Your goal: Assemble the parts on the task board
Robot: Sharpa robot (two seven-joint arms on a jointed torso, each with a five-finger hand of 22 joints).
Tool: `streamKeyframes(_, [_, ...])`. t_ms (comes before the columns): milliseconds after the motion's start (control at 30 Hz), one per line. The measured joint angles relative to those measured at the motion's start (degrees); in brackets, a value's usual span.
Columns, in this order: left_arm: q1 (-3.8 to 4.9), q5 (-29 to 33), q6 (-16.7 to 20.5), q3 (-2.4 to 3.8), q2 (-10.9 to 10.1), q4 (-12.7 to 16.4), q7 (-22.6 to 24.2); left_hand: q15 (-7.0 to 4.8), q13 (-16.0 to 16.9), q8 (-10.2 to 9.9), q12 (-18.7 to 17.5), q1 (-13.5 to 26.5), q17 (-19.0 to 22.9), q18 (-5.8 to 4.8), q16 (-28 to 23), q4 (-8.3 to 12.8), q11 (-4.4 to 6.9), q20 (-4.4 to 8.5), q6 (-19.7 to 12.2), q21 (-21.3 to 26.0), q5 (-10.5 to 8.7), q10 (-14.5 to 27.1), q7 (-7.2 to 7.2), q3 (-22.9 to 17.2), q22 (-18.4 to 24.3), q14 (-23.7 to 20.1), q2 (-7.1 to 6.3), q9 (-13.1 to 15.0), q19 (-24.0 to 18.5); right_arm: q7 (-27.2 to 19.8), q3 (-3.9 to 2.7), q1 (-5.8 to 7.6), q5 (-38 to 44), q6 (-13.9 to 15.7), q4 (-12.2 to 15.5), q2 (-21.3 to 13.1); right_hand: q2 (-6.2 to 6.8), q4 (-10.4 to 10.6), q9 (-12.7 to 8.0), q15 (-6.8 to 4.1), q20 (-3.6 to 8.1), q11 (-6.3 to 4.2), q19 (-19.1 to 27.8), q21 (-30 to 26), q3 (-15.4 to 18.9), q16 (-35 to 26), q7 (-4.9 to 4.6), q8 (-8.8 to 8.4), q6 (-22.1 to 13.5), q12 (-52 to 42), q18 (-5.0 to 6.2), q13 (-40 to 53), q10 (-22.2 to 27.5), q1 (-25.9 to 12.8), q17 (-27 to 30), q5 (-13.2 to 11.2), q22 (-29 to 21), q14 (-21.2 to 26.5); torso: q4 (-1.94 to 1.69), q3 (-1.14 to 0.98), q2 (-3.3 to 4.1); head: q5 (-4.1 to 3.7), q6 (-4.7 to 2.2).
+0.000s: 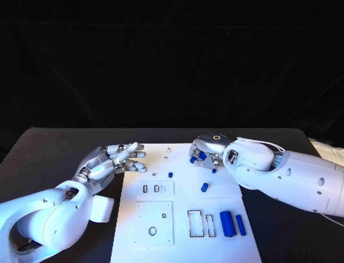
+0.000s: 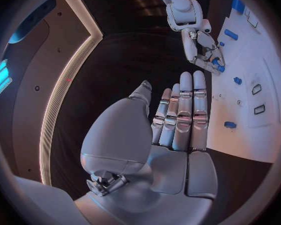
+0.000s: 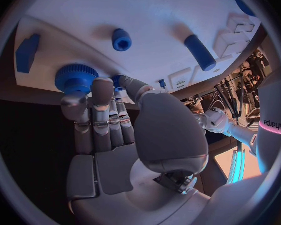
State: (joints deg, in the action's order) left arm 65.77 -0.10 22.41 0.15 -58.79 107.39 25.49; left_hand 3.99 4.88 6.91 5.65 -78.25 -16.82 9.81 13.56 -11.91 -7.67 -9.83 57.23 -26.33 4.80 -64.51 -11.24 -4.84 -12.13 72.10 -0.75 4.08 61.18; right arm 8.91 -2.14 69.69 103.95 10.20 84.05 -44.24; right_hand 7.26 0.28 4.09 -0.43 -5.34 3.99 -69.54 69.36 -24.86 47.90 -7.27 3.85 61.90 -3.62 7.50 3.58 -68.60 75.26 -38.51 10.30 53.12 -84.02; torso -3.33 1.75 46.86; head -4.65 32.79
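Note:
The white task board lies in the middle of the black table. My right hand is over its far end, fingertips and thumb at a small blue piece beside a blue gear, which stands at the board's edge. My left hand hovers by the board's far left edge, fingers straight and together, holding nothing. On the board near the gear lie a short hollow blue peg, a blue cylinder and a blue block. Two long blue pieces lie near the board's front right.
Small blue parts lie mid-board among rectangular and round slots. A white object and cable lie at the table's right edge. Bare black table stretches left of the board.

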Motion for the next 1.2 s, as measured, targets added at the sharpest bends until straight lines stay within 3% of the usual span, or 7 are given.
streamKeyframes(167, [0.00, 0.0, 0.0, 0.00, 0.0, 0.0, -0.1, 0.00, 0.0, -0.3, -0.2, 0.0, -0.1, 0.01, 0.0, 0.0, 0.00, 0.03, 0.0, -0.2, 0.00, 0.0, 0.00, 0.0, -0.1, 0.0, 0.00, 0.0, 0.0, -0.1, 0.00, 0.01, 0.0, -0.2, 0.0, 0.1, 0.00, 0.7, 0.1, 0.00, 0.05, -0.21, -1.5, 2.3, -0.4, 4.3, 0.19, 0.00, 0.8, 0.0, 0.00, 0.1, -1.0, 0.0, -3.9, -0.2, 3.1, 0.0, -0.01, 0.00, 0.12, -0.10, 0.04])
streamKeyframes(233, [0.00, 0.0, 0.0, 0.00, 0.0, 0.0, -0.1, 0.00, 0.0, -0.3, -0.2, 0.0, -0.2, 0.00, 0.0, 0.0, 0.00, 0.03, 0.0, -0.3, 0.00, 0.0, 0.00, 0.0, -0.1, 0.0, 0.00, 0.0, 0.0, -0.1, -0.03, 0.03, 0.0, -0.2, 0.0, 0.1, -0.01, 0.7, 0.2, -0.33, 0.20, -0.33, -2.0, 3.2, -0.4, 5.9, 0.31, 0.11, 1.5, 0.0, -0.90, 0.1, -1.6, 0.0, -5.4, -0.2, 4.4, 0.1, -0.04, 0.01, 0.18, -0.13, -0.01])
streamKeyframes(433, [0.01, 0.0, 0.0, 0.00, 0.0, 0.0, -0.2, 0.00, 0.0, -0.5, -0.5, -0.2, -0.5, 0.00, 0.0, 0.3, 0.00, 0.03, 0.0, -0.5, 0.00, 0.0, 0.00, 0.0, -0.3, 0.0, 0.22, -0.1, 0.0, -0.1, -0.08, 0.09, 0.0, 0.1, 0.0, 0.1, -0.48, 1.2, 0.5, -0.66, 0.33, -0.84, -3.8, 5.7, -0.6, 10.7, 0.80, 0.60, 3.1, 0.0, -0.89, 0.3, -3.5, 0.5, -10.0, -0.4, 8.2, 0.2, -0.12, 0.03, 0.34, -0.16, -0.10])
streamKeyframes(533, [0.01, 0.0, 0.0, 0.00, 0.0, 0.0, -0.3, 0.00, 0.0, -0.6, -0.5, -0.2, -0.6, 0.00, 0.0, 0.3, 0.00, 0.03, 0.0, -0.7, 0.00, 0.0, 0.00, 0.0, -0.3, 0.0, 0.22, -0.1, 0.0, -0.2, -0.08, 0.10, 0.0, 0.8, 0.1, 0.1, -1.08, 1.5, 0.8, -0.82, 0.62, -1.21, -4.8, 7.1, -0.8, 13.0, 1.04, 1.02, 4.2, 0.0, -1.82, 0.3, -4.5, 1.1, -12.3, -1.2, 10.4, 0.0, -0.16, 0.05, 0.40, -0.15, -0.14])
streamKeyframes(933, [0.01, 0.0, 0.0, 0.00, -0.1, -0.1, -0.5, 0.01, 0.0, -0.6, -0.5, -0.2, -0.6, 0.00, 0.0, 0.3, 0.00, 0.03, 0.0, -0.7, 0.00, 0.0, 0.00, 0.0, -0.3, 0.0, 0.22, -0.1, 0.0, 0.5, -0.20, 0.04, -0.2, 8.9, 1.5, 1.0, -1.47, 1.7, 0.8, -0.82, 0.82, -1.22, -6.3, 9.6, -1.9, 17.3, 0.95, 1.26, 5.1, 0.0, -1.82, 0.3, -5.7, 2.2, -16.0, -4.2, 14.6, 0.0, -0.35, 0.17, 0.62, -0.18, -0.58])
streamKeyframes(1200, [0.01, 0.3, 0.0, 0.00, 0.0, -0.2, -0.6, 0.01, 0.0, -0.6, -0.7, -0.2, -0.8, 0.00, 0.0, 0.3, -0.01, 0.03, 0.0, -0.7, 0.00, 0.0, 0.00, 0.0, -0.4, 0.0, 0.22, -0.1, 0.0, 2.0, -0.28, 0.28, -0.5, 11.6, -0.5, 4.4, -1.63, 2.2, 0.8, -0.82, 0.82, -1.22, -6.3, 9.9, -1.9, 17.6, 0.95, 0.86, 5.1, 0.0, -1.82, 0.3, -5.7, 2.0, -16.2, -4.4, 14.7, 0.0, -0.54, 0.30, 0.71, -0.21, -0.71])
